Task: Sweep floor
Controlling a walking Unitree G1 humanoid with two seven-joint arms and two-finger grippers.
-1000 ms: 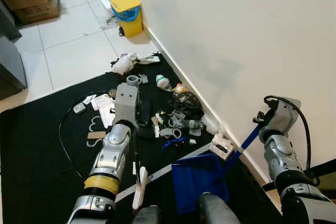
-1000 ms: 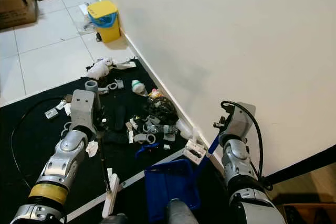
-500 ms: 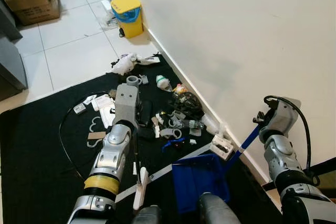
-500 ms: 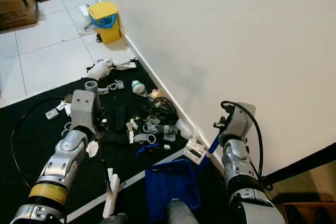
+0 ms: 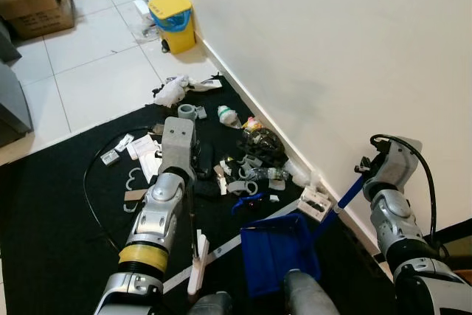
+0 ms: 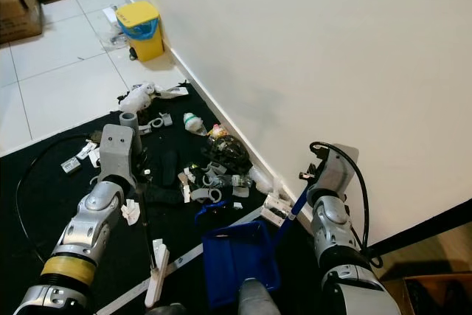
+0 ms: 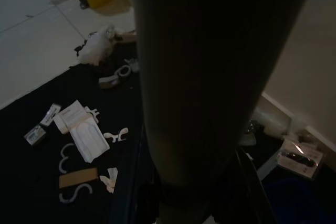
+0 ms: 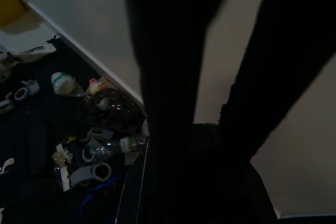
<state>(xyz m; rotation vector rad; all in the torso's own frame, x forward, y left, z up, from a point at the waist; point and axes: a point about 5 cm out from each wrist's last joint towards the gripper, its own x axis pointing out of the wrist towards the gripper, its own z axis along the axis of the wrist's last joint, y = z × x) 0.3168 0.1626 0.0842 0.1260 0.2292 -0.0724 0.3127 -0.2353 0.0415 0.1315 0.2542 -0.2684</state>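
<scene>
A broom with a thin black handle [image 5: 192, 215] and a white brush head [image 5: 197, 269] stands on the black mat [image 5: 51, 241]. My left gripper [image 5: 189, 176] is shut on the handle's upper part, under the grey wrist. A pile of litter [image 5: 251, 164], with plastic rings, bottles and wrappers, lies on the mat along the wall. The blue dustpan [image 5: 280, 252] rests on the mat in front of the pile. Its blue handle [image 5: 343, 197] rises to my right gripper [image 5: 365, 169], which is shut on it. In the left wrist view the dark broom handle [image 7: 199, 77] blocks the middle.
A white wall [image 5: 332, 49] runs along the right. A yellow bin [image 5: 171, 20] stands by it on the white tiles, beyond a crumpled white bag [image 5: 168, 90]. Cardboard boxes [image 5: 37, 5] sit far left. A black cable [image 5: 92, 204] loops from my left arm above the mat; a small white box [image 5: 313, 201] lies by the dustpan.
The whole view has shifted a little, so the camera moved. The broom, dustpan and both arms keep nearly the same pose.
</scene>
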